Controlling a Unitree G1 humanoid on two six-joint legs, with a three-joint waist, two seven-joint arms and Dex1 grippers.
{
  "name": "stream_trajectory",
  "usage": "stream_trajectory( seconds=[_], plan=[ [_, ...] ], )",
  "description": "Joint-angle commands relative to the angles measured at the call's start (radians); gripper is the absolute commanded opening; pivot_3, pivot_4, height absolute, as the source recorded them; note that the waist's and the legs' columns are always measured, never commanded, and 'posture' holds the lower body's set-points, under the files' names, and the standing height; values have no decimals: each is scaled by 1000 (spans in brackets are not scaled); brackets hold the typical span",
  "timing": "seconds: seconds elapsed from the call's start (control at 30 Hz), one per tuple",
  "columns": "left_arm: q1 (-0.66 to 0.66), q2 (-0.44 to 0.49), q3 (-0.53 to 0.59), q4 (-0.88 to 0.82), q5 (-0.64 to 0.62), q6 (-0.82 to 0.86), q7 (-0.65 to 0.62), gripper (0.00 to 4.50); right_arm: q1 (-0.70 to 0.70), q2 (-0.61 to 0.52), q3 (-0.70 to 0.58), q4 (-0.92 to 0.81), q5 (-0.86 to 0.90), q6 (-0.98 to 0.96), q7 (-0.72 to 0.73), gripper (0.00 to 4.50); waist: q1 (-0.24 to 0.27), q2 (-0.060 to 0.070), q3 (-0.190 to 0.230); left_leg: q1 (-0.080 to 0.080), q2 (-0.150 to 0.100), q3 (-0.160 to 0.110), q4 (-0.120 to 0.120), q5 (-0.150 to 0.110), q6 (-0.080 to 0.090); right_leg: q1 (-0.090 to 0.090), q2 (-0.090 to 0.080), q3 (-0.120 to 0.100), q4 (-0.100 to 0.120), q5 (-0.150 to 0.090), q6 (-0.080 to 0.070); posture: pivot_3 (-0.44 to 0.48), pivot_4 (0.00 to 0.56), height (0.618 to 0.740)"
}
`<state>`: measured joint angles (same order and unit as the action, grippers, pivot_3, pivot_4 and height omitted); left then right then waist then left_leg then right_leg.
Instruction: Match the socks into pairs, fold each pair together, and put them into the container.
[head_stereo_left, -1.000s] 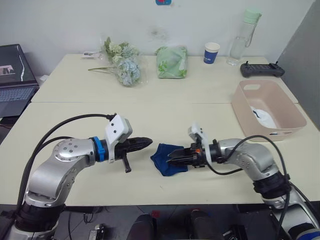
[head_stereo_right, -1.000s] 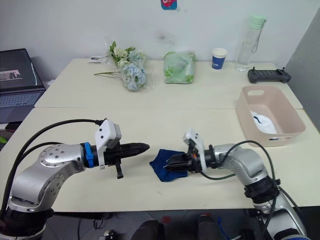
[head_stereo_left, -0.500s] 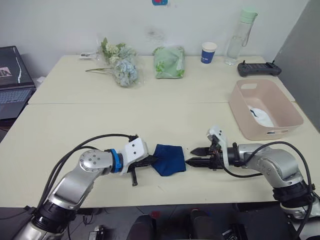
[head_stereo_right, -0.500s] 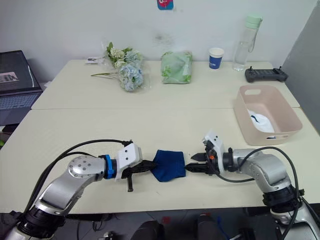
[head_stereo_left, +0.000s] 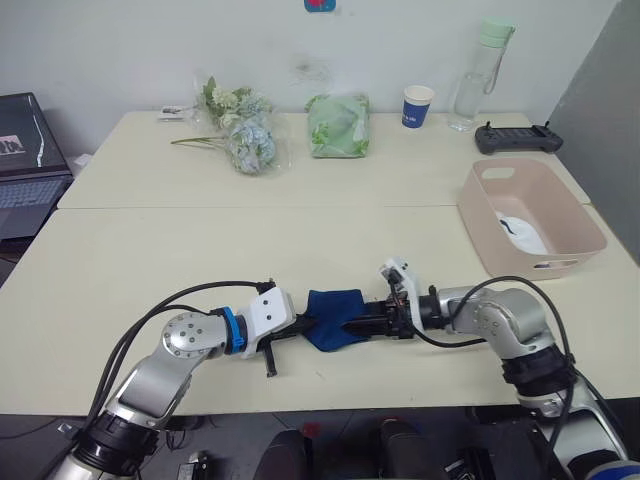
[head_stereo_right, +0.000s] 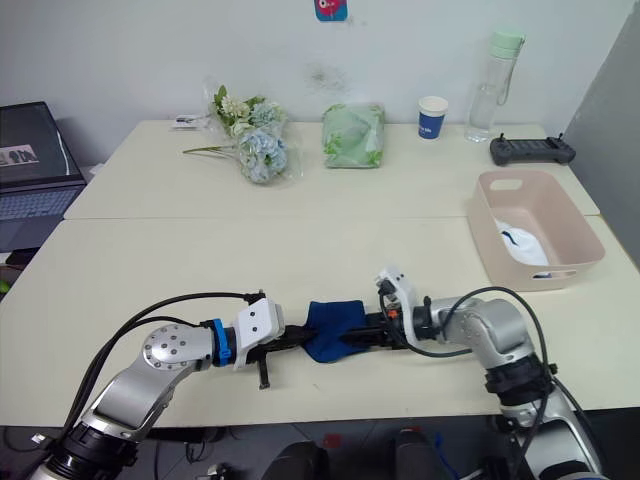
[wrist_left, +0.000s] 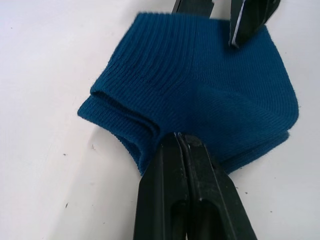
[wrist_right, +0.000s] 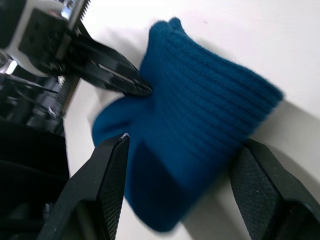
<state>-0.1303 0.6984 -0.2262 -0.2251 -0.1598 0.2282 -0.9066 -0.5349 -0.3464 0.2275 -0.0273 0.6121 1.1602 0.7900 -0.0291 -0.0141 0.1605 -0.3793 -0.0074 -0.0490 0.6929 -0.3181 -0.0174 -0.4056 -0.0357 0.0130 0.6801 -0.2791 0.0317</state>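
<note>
Folded navy socks (head_stereo_left: 334, 318) near the front edge of the surface (head_stereo_left: 200, 240), between both grippers.
Left gripper (wrist_left: 181, 145): jaws pressed together, tips touching the fold. Right gripper (wrist_right: 177, 172): jaws spread around the socks. Pink container (head_stereo_left: 530, 215) stands at the right edge, holding a white sock (head_stereo_left: 525, 232).

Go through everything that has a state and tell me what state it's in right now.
navy socks: folded, on table, between grippers
left gripper: shut, tips at sock edge
right gripper: open, straddling socks
container: holds a white sock
water bottle: upright, capped
paper cup: upright
</note>
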Motion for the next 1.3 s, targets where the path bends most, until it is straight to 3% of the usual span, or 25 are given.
stream_trajectory(
  seconds=[0.03, 0.3, 0.4, 0.63, 0.67, 0.77, 0.87, 1.03, 1.17, 1.3],
  plan=[
    [24, 9, 5, 17, 22, 21, 5, 0, -48, 65, -33, 48, 31, 28, -19, 3118, 0, 0, 0, 0, 0, 0, 0, 0, 0, 0, 0, 0, 0, 0, 0, 0, 150, 740],
    [47, 28, 35, 11, 15, 16, -4, 0, -71, 97, -92, 106, 44, 72, -29, 3118, 0, 0, 0, 0, 0, 0, 0, 0, 0, 0, 0, 0, 0, 0, 0, 0, 150, 740],
    [44, 27, 49, 17, 10, 10, -8, 0, -62, 87, -99, 91, 48, 78, -31, 2504, 0, 0, 0, 0, 0, 0, -1, 0, 0, 0, 0, 0, 0, 0, 0, 0, 150, 740],
    [8, 10, 56, 32, -26, 5, -43, 0, -46, 82, -118, 70, 56, 83, -39, 112, 0, 0, 0, 0, 0, 0, -1, 0, 0, 0, 0, 0, 0, 0, 0, 0, 150, 740],
    [3, 8, 58, 31, -42, 9, -56, 0, -41, 82, -120, 64, 56, 80, -42, 24, 0, 0, 0, 0, 0, 0, -1, 0, 0, 0, 0, 0, 0, 0, 0, 0, 150, 740],
    [-29, -4, 94, -3, -132, 69, -81, 556, -30, 82, -155, 30, 68, 79, -65, 0, 0, 0, 0, -1, 0, 0, 0, 0, 0, 0, 0, 0, 0, 0, 0, 0, 150, 740],
    [-92, -19, 157, -64, -274, 202, -80, 1484, -18, 36, -212, -42, 88, 84, -70, 0, 1, 1, 1, -2, 0, 0, 0, 0, 0, -1, 0, -1, 0, 0, 0, 0, 150, 740],
    [-280, -50, 234, -120, -463, 410, -31, 2978, -35, -132, -333, -159, 112, 91, -70, 0, 9, 0, 1, -4, -1, -1, 1, 0, 0, -1, -1, -2, -1, 0, 0, 0, 150, 740],
    [-515, -177, 237, -82, -512, 479, 90, 4313, -149, -314, -418, -141, 73, 40, -71, 0, 11, 0, 2, -4, -2, -1, 2, 0, 0, -1, 0, -2, -1, 0, 0, 0, 150, 740],
    [-669, -299, 196, -37, -496, 480, 148, 4470, -250, -537, -365, -21, -89, -161, -12, 0, 5, 0, 2, -4, -2, 0, 1, 0, 0, -1, 0, -1, -2, 0, 0, 0, 150, 740]
  ],
)
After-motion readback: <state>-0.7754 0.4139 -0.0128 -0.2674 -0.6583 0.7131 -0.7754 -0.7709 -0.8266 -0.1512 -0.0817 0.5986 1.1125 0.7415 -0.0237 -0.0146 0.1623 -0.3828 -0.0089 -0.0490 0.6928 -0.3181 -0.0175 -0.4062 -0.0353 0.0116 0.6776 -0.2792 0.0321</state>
